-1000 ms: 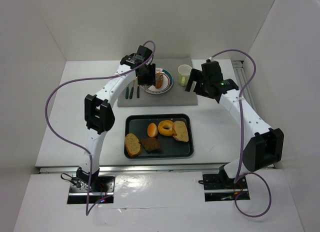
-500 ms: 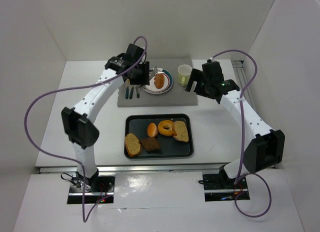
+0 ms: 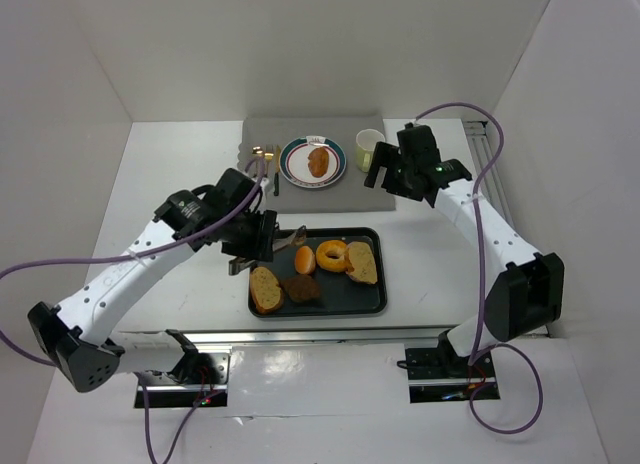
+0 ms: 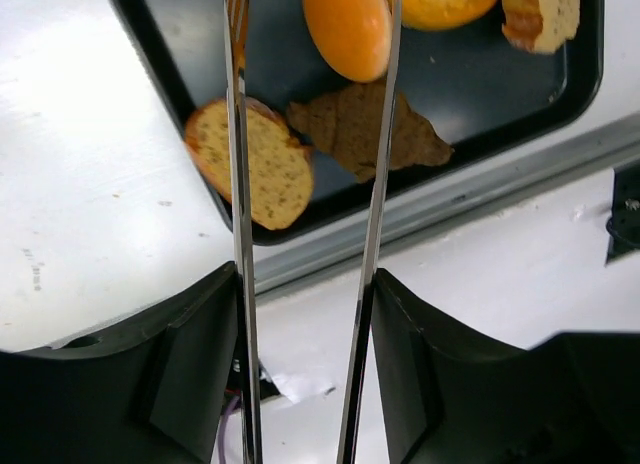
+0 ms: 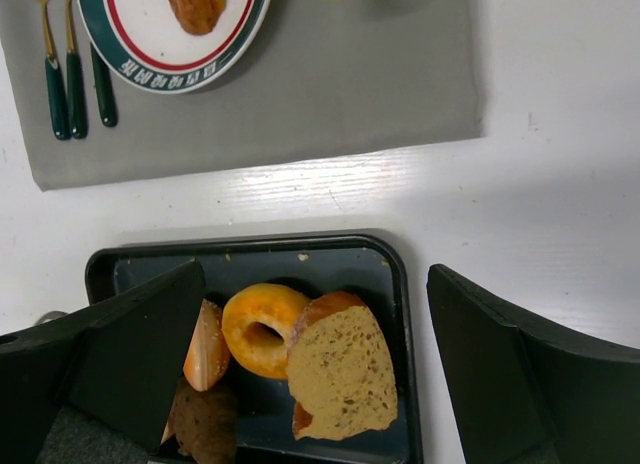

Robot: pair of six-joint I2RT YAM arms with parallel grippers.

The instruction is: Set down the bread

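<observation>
A brown bread roll [image 3: 318,162] lies on the red-rimmed plate [image 3: 296,168] on the grey mat; it also shows in the right wrist view [image 5: 195,2]. My left gripper [image 3: 258,240] is shut on metal tongs [image 4: 236,134], whose arms reach over the black tray [image 3: 370,299]. In the left wrist view the open tong arms straddle an orange bun [image 4: 347,26], not touching it. The tray also holds a seeded slice [image 4: 250,162], a dark piece [image 4: 365,129], a doughnut [image 5: 262,327] and a thick slice [image 5: 340,379]. My right gripper [image 3: 382,170] is open and empty above the mat's right part.
A pale cup [image 3: 369,148] stands on the mat [image 3: 360,189] right of the plate. Green-handled cutlery [image 3: 262,174] lies left of the plate. White walls close in the table on three sides.
My left arm has swung from the plate down to the tray with the tongs, leaving the roll on the plate. The right arm has barely moved.
</observation>
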